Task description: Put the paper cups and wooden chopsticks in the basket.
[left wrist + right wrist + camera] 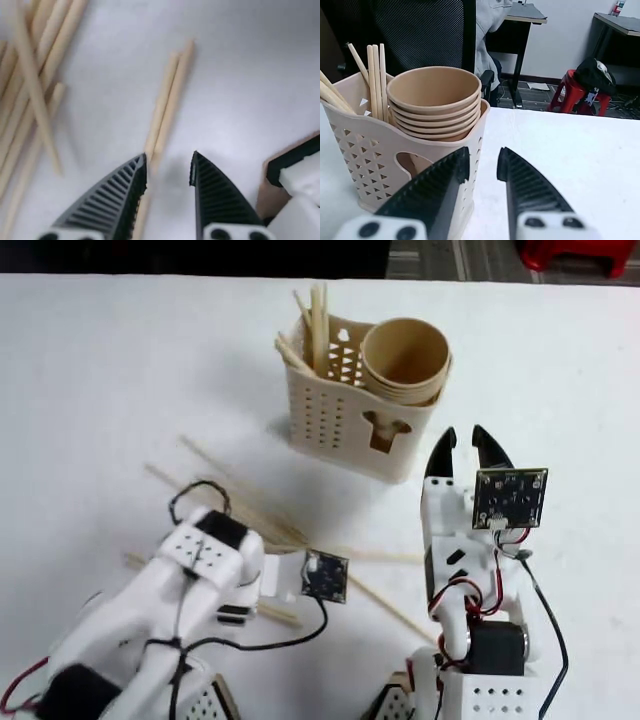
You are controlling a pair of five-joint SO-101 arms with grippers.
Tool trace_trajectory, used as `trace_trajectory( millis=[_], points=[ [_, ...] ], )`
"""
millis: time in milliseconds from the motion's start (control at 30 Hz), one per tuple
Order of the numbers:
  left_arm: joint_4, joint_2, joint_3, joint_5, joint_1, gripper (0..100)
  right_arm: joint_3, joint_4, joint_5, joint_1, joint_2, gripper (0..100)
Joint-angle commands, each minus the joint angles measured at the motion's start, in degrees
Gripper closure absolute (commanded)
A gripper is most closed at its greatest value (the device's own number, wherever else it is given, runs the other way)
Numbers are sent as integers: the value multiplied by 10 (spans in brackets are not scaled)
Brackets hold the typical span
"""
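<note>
the left gripper point(167, 170), jaws spread, hangs over two pale wooden chopsticks point(167, 110) on the table point(260, 75); stacked tan paper cups point(405, 358) sit in the cream perforated plastic basket point(335, 425). right gripper point(465, 445) parted, empty. an off-centre pinch could catch just one stick.

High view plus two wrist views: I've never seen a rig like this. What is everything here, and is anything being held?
Two small robot arms sit side by side at a white table. The high view looks down from a fixed camera. Each wrist view comes from a camera on one arm, looking along its gripper. A basket holds a stack of paper cups and some wooden chopsticks. More loose chopsticks lie on the table. The left gripper is open over a pair of them, and the right gripper is open close to the basket. Neither holds anything.
</note>
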Motion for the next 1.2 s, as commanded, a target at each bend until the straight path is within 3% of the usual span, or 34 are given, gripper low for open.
trace_trajectory(
  millis=[0, 200, 367, 667, 1167],
  points=[
    [-46, 72, -5, -4, 15, 851, -4, -15, 6, 7, -6, 890],
    [-42, 145, -56, 48, 16, 866, -4, -15, 6, 7, -6, 890],
    [-69, 188, -67, 77, 31, 977, -4, -15, 6, 7, -6, 890],
    [-67, 190, -68, 109, 49, 978, -4, -15, 6, 7, -6, 890],
    [48, -133, -68, 113, 45, 977, -3, -15, 6, 7, -6, 890]
  ],
)
